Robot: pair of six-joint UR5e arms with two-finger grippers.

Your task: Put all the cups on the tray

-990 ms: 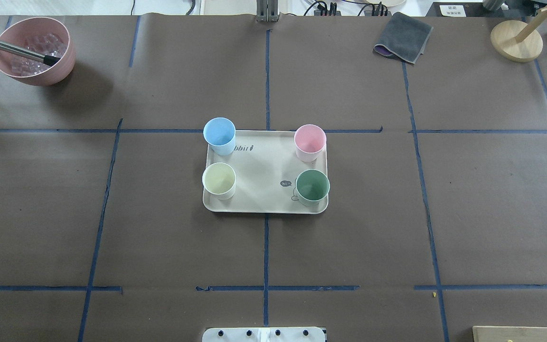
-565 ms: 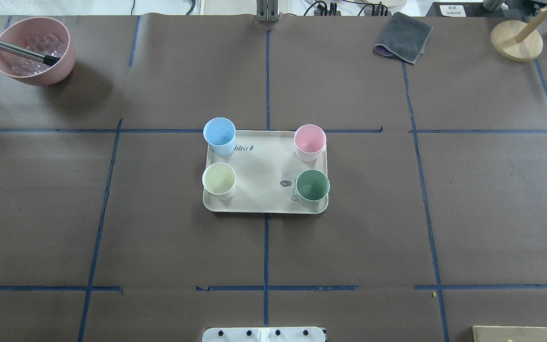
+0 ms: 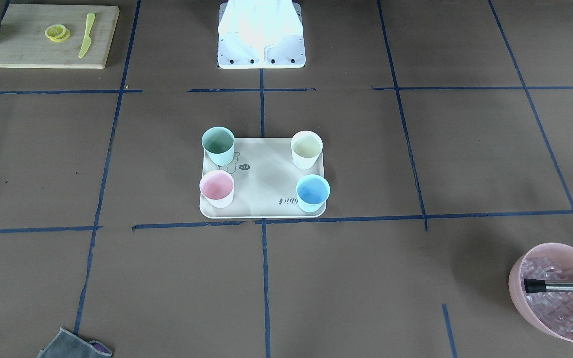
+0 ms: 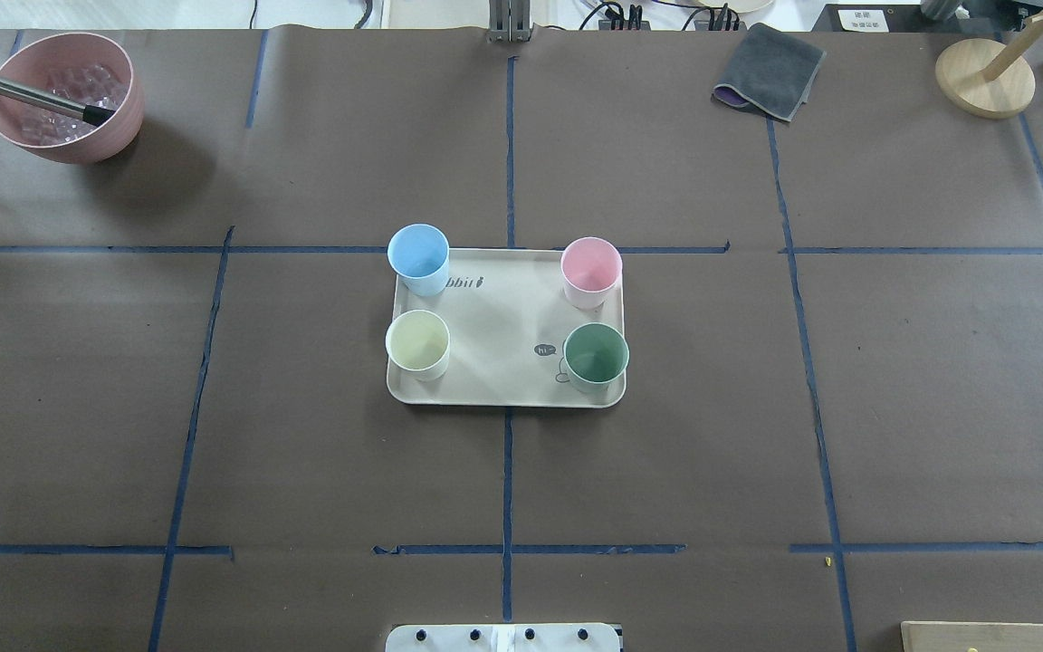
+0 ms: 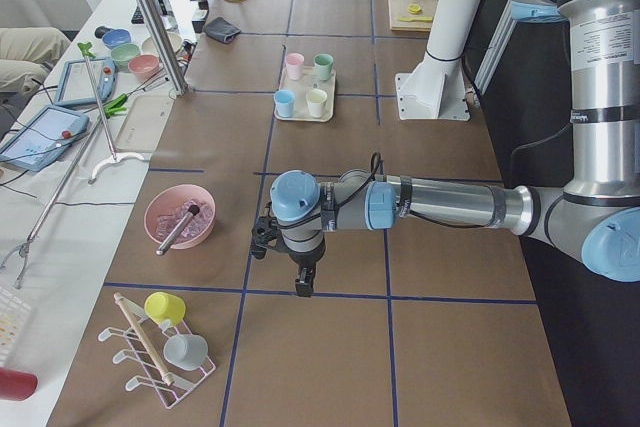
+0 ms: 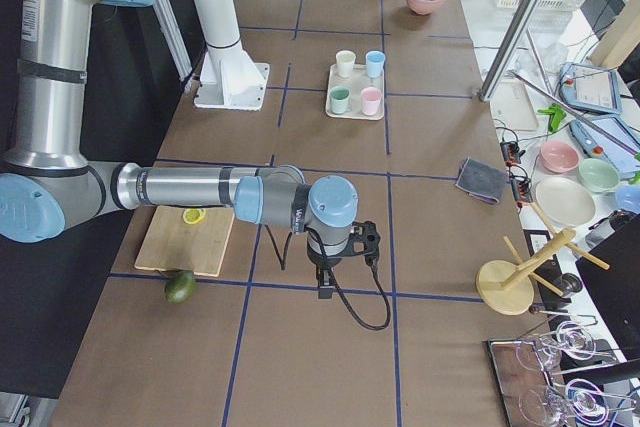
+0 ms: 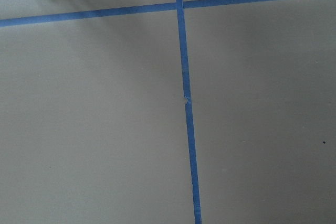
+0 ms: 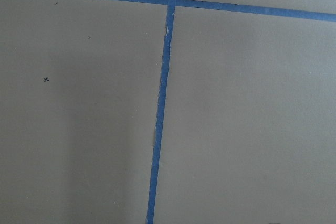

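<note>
The cream-beige tray point(image 4: 503, 312) lies at the table's middle. All four cups stand upright on it, one in each corner: light blue point(image 4: 418, 254), pink point(image 4: 590, 264), cream-yellow point(image 4: 417, 341) and mint green point(image 4: 596, 353). They also show in the front view: green point(image 3: 218, 141), yellow point(image 3: 307, 145), pink point(image 3: 216, 185), blue point(image 3: 313, 190). My left gripper point(image 5: 303, 285) shows only in the exterior left view, high over bare table far from the tray. My right gripper point(image 6: 326, 285) shows only in the exterior right view, likewise far off. I cannot tell whether either is open or shut.
A pink bowl of ice point(image 4: 64, 95) with a metal tool in it stands at the far left. A grey cloth point(image 4: 769, 71) and a wooden stand point(image 4: 985, 77) lie at the far right. A cutting board point(image 3: 50, 35) with lemon slices lies beside the robot base point(image 3: 261, 35).
</note>
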